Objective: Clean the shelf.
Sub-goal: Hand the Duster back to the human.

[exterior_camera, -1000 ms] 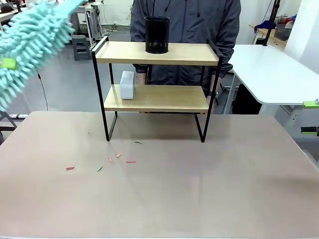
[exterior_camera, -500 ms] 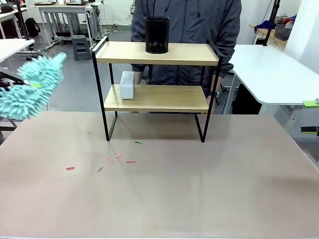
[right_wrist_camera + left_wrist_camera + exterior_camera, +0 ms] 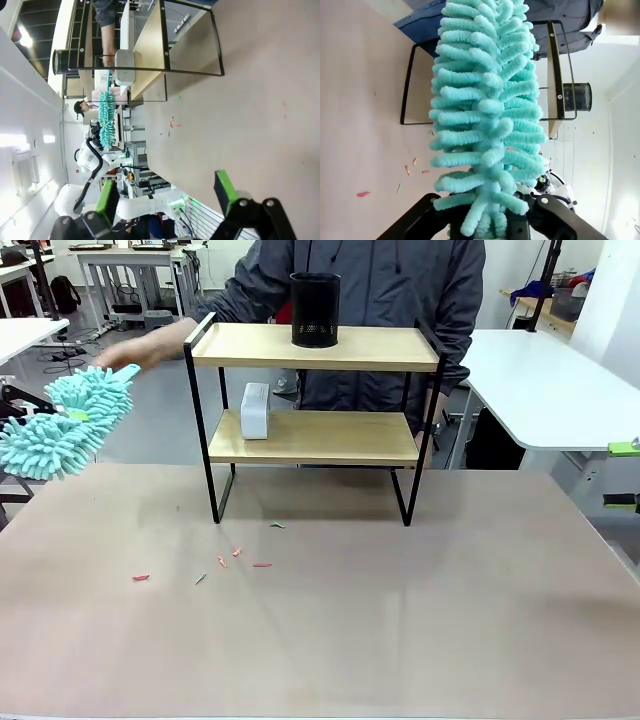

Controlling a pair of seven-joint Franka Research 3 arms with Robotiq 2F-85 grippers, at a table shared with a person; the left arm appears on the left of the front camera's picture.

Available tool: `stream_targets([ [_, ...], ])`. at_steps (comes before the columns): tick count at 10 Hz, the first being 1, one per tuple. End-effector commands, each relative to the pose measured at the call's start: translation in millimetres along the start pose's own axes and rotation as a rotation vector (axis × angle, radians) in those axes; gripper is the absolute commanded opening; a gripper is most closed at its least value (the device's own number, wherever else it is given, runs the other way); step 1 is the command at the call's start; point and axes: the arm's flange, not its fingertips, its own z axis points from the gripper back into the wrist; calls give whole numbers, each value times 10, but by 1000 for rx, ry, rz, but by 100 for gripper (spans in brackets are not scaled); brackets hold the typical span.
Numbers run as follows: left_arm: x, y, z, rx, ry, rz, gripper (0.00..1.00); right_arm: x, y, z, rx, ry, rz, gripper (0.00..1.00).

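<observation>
My left gripper [image 3: 487, 225] clenches the turquoise duster [image 3: 62, 425] left of the shelf [image 3: 313, 390] (pen holder [image 3: 315, 310] on top); no dusting visible, right gripper [image 3: 167, 197] open.

Front cam faces shelf [image 3: 313, 420] head-on; both wrist cams see it sideways.

The left gripper [image 3: 485, 220] is clamped tight on the fluffy part of a teal duster [image 3: 62, 425], holding it up in the air off the table's left edge. The right gripper [image 3: 167, 197] hovers above the table with its green-padded fingers [image 3: 224, 191] spread wide, gripping nothing. The person's hand [image 3: 150, 345] reaches out toward the duster.
</observation>
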Motion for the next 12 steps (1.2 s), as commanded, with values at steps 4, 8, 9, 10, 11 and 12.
stream_targets([
  [4,-50,10,-2,-14,-12,-28,0,-23,23,12,2,9,7,100],
  [8,8,-19,-2,-33,36,6,79,-23,23,12,2,9,7,100],
  [9,-3,-50,55,-39,29,-4,100,-23,23,12,2,9,7,100],
  [10,-38,-45,118,-49,33,-7,100,-23,23,12,2,9,7,100],
  [11,-75,2,131,-57,61,4,100,-23,23,12,2,9,7,100],
  [12,-100,110,104,-49,67,31,100,-23,23,12,2,9,7,100],
])
